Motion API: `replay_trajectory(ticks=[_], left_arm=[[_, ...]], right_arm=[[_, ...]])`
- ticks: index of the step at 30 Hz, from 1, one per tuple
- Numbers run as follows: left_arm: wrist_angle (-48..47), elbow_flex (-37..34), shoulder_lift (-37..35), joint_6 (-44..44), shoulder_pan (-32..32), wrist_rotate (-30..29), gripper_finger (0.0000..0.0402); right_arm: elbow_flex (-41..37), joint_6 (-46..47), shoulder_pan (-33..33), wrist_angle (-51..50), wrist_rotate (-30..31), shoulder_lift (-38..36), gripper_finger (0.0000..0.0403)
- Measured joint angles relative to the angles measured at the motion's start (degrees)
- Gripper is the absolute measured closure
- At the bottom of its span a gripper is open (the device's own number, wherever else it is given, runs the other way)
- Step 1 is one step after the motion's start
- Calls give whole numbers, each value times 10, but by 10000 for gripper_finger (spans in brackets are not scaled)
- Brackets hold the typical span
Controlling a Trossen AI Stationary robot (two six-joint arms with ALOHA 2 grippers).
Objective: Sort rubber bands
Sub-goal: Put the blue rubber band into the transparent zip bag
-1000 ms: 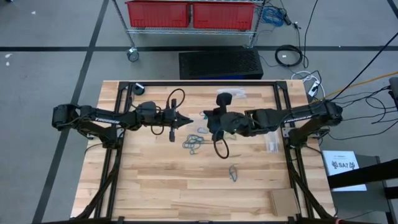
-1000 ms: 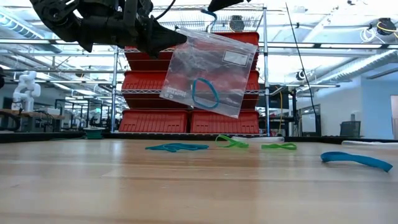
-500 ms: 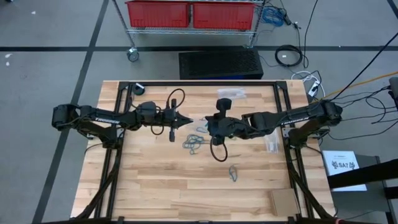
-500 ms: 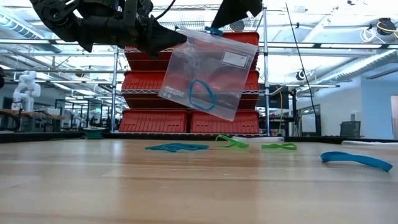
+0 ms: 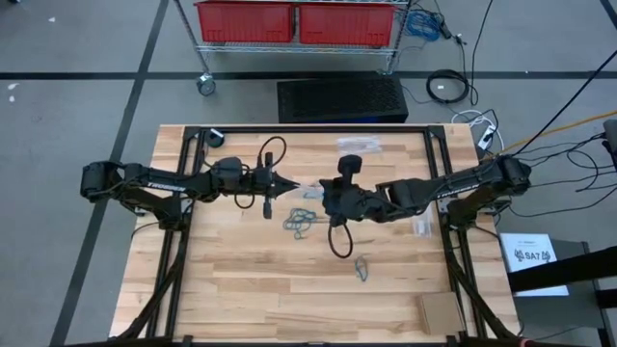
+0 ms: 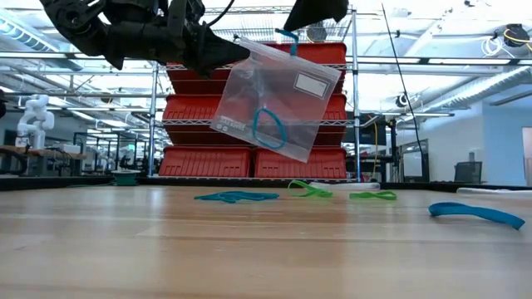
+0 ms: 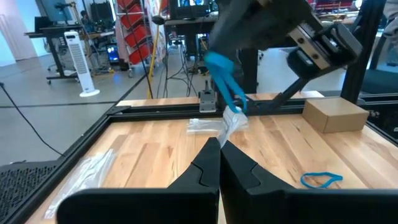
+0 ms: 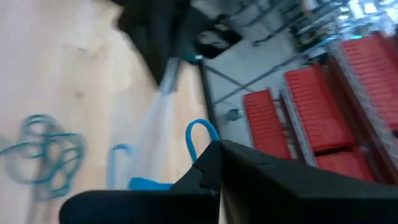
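My left gripper (image 6: 226, 51) is shut on a clear plastic bag (image 6: 278, 95) that hangs in the air over the table's middle, with one blue rubber band (image 6: 270, 126) inside it. My right gripper (image 5: 325, 196) is shut on a bright blue rubber band (image 6: 289, 37) just above the bag's top edge. More rubber bands lie flat on the wood: a teal cluster (image 5: 301, 220), a grey-blue one (image 5: 362, 268), and green ones (image 6: 309, 190). My left gripper pinches the bag's upper corner (image 7: 229, 126) between its two shut fingers, coming level from the table's left. The bag is lifted clear and hangs tilted below the fingers. My right gripper pinches the blue band between its fingertips; a loop (image 8: 200, 134) sticks out past them. The band hangs clear over the bag's top edge (image 6: 287, 51).
Spare clear bags lie near the far edge (image 5: 359, 145) and at the right (image 5: 419, 224). A cardboard box (image 5: 439, 310) sits at the near right corner. Black cables loop from both arms. Bare wood spreads across the near half.
My right gripper has come down a little, bringing the blue band to the bag's top edge. The bag has tipped, its free upper corner dropping while the held corner stayed.
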Motion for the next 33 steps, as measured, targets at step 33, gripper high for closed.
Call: replay_trajectory(ticks=[33], left_arm=[[46, 0, 0, -140, 0, -45, 401]], right_arm=[[0, -80, -5, 34, 22, 5, 403]])
